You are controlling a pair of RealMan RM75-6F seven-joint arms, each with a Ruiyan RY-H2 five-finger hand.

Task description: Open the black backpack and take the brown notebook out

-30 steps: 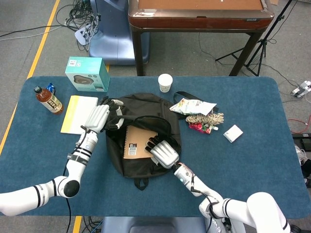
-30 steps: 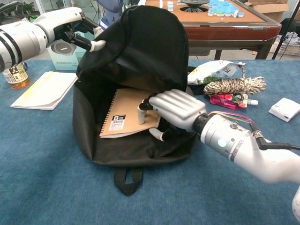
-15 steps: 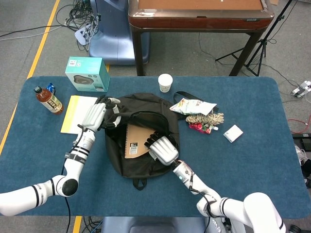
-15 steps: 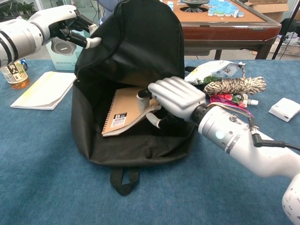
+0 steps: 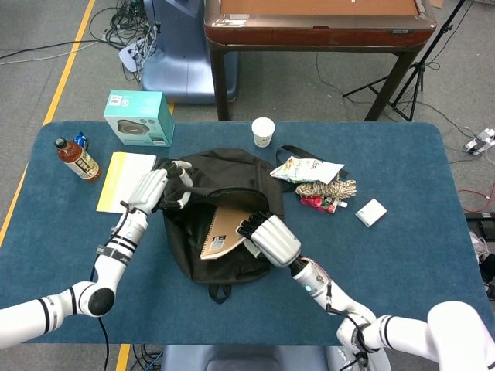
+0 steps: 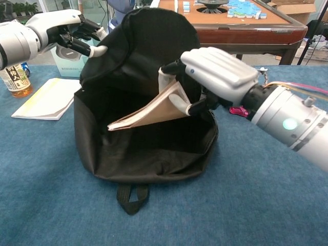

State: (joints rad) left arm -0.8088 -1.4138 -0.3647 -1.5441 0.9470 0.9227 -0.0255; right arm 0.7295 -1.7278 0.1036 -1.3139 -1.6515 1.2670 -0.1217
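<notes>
The black backpack (image 5: 203, 247) (image 6: 154, 148) lies open in the middle of the blue table (image 5: 387, 270). My left hand (image 5: 153, 188) (image 6: 59, 31) holds its top flap (image 6: 148, 46) up at the upper left. My right hand (image 5: 271, 238) (image 6: 218, 74) grips the right edge of the brown notebook (image 5: 224, 232) (image 6: 151, 111). The notebook is lifted and tilted, its far edge raised above the bag's opening and its near end still over the inside of the bag.
A yellow-edged booklet (image 5: 125, 181), a sauce bottle (image 5: 76, 160) and a teal box (image 5: 139, 117) sit to the left. A paper cup (image 5: 263, 131) stands behind the bag; a snack bag (image 5: 308, 168), rope (image 5: 329, 188) and a white box (image 5: 371, 212) lie to the right.
My right hand has raised the notebook from lying flat inside the bag to a steep tilt above the opening. The left hand keeps the flap held up.
</notes>
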